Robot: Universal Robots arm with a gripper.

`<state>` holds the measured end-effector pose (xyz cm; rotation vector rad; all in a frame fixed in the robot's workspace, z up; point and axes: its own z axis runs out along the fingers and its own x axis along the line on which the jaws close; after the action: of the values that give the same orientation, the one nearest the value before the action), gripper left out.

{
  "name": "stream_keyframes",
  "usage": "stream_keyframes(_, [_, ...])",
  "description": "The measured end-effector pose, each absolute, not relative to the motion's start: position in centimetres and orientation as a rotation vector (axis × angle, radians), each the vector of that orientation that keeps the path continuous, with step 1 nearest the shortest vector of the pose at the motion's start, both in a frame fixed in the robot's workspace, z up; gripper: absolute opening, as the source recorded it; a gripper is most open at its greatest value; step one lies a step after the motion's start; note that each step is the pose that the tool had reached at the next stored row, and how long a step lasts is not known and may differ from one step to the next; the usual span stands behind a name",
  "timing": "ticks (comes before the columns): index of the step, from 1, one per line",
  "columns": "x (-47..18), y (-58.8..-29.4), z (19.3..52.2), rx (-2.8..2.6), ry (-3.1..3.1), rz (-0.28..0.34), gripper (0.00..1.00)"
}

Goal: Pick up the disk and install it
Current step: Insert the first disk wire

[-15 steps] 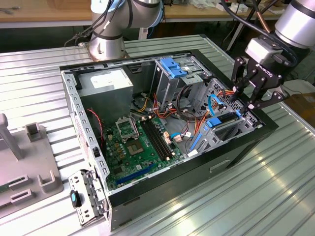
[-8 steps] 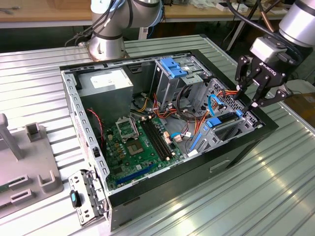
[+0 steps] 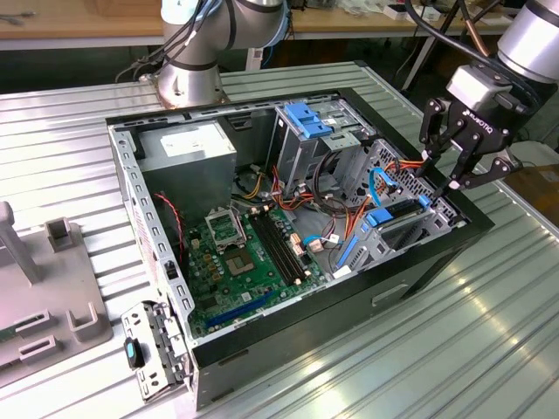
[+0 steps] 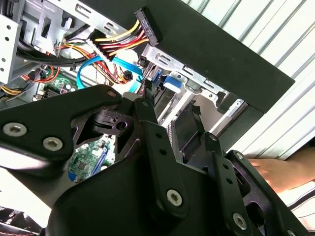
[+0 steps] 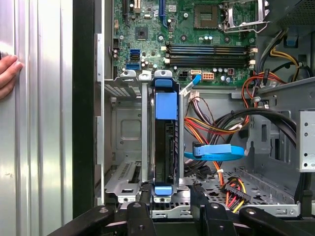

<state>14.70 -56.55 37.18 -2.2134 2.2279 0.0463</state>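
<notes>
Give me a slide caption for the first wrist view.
Disk in its blue carrier stands on edge in the drive cage of the open computer, gripper jaws open at one end.

the exterior view stands high and well back, looking down at a slant on the whole open computer case (image 3: 349,301) on the table (image 3: 489,332), with the arm's base (image 3: 188,78) at the far side. both wrist views sit close behind the gripper (image 5: 175,216) and face into the case. all three views share the disk (image 5: 165,147), the blue cable (image 5: 216,151) and the motherboard (image 5: 147,29).
</notes>
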Motion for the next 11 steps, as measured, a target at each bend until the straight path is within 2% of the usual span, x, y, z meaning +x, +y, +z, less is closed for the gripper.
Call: stream_keyframes(11, [14.87,-56.48,37.17,-2.214,2.227,0.046,0.44])
